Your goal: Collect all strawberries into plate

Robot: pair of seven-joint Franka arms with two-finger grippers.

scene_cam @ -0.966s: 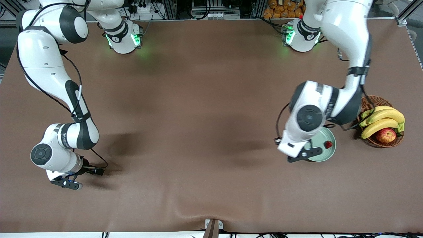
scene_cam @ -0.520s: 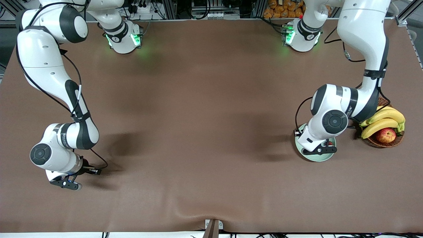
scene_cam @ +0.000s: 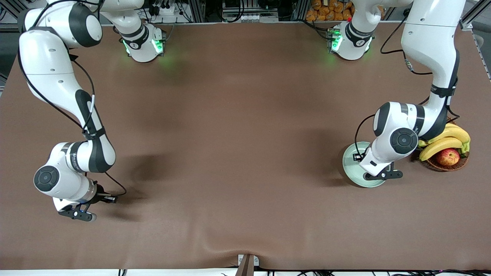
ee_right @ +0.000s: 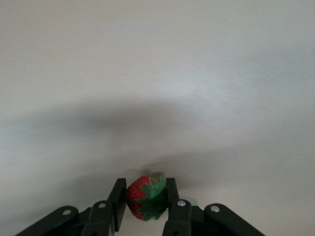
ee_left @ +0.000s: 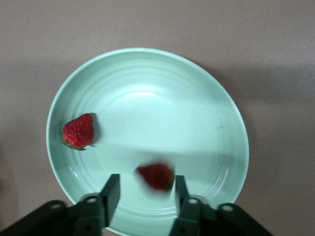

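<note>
Left gripper (ee_left: 143,196) open above plate (ee_left: 206,98); right gripper (ee_right: 143,199) pinches strawberry (ee_right: 146,196).

You see the plate (scene_cam: 352,165) on the surface (scene_cam: 238,126) toward the left arm's end, with the basket (scene_cam: 447,164) of bananas (scene_cam: 445,140) and an apple (scene_cam: 447,156) just beside it. The left gripper (ee_left: 145,199) hangs over the plate's edge; one strawberry (ee_left: 78,131) lies in the plate, a second strawberry (ee_left: 156,176) shows between the parted jaws. Well apart, toward the right arm's end, the right gripper (ee_right: 143,202) sits low at the surface, a third strawberry (ee_right: 145,196) between its jaws.
</note>
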